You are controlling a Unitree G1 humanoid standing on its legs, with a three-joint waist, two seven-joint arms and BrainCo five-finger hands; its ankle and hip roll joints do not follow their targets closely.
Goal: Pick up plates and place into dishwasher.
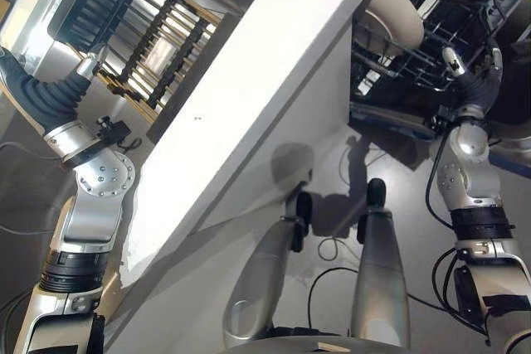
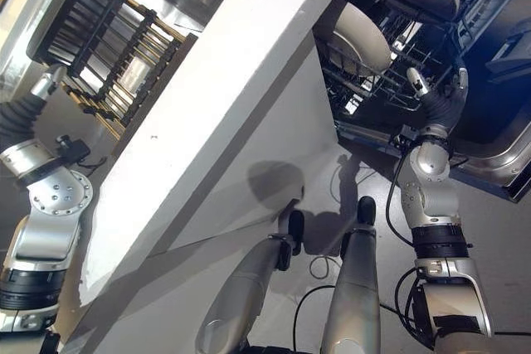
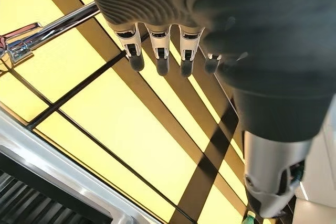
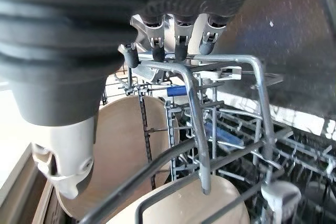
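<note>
Two plates [image 2: 363, 35] stand in dishwasher rack [image 2: 390, 89].

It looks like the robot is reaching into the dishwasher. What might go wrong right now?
Two risks stand out. The right hand sits right at the wire rack of the dishwasher, so its fingers might snag on the wires when it pulls back. Two plates already stand in that rack close by, and a bump could perhaps knock them loose. The left hand hangs by the dish rack, holding nothing.
</note>
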